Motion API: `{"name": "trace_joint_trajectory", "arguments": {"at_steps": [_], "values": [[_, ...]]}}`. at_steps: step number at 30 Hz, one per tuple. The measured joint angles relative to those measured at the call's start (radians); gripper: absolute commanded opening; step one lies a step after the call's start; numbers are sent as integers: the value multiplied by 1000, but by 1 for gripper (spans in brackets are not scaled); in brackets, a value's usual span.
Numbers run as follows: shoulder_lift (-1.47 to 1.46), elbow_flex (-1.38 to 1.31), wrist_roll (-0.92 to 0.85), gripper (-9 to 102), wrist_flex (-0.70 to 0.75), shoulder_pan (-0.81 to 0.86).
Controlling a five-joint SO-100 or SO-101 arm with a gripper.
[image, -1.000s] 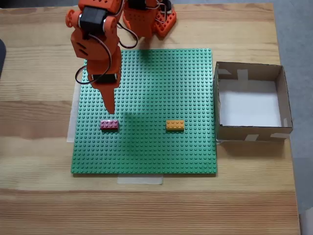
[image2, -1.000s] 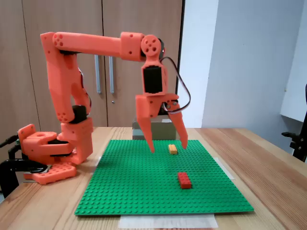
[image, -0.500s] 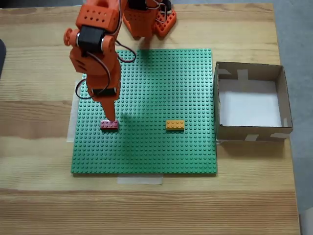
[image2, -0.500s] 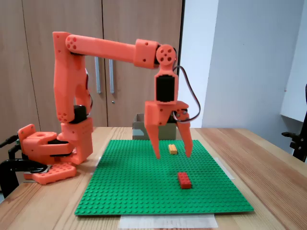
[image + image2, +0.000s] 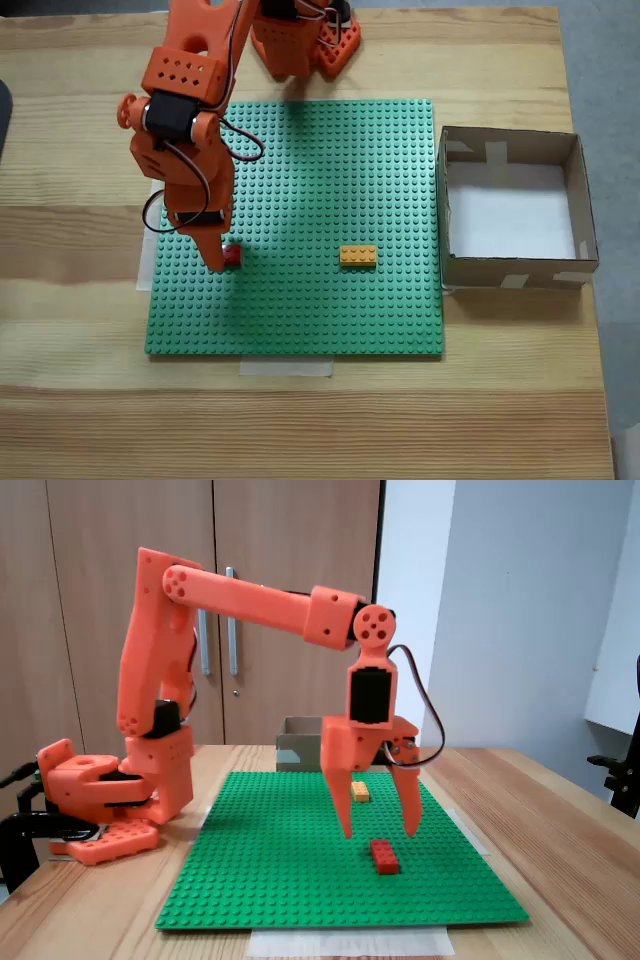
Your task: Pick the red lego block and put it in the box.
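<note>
Wooden desk (image 5: pixel 500 400), green baseplate (image 5: pixel 330 310) | gripper (image 5: pixel 378 832) spread open, empty, poised directly above red lego block (image 5: pixel 384 856) | block's long axis ran between the fingers

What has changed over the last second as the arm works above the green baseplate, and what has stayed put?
The hand moved forward and down, open, and now hangs just above the red lego block, not yet gripping it. In the top-down fixed view it partly hides the block. The block, the orange brick, the box and the green baseplate stayed where they were.
</note>
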Motion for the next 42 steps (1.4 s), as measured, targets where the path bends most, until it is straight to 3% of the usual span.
{"name": "trace_joint_trajectory", "arguments": {"at_steps": [17, 42], "values": [[-100, -11, 51, 29, -95, -11], [-106, -11, 37, 20, -115, -14]]}}
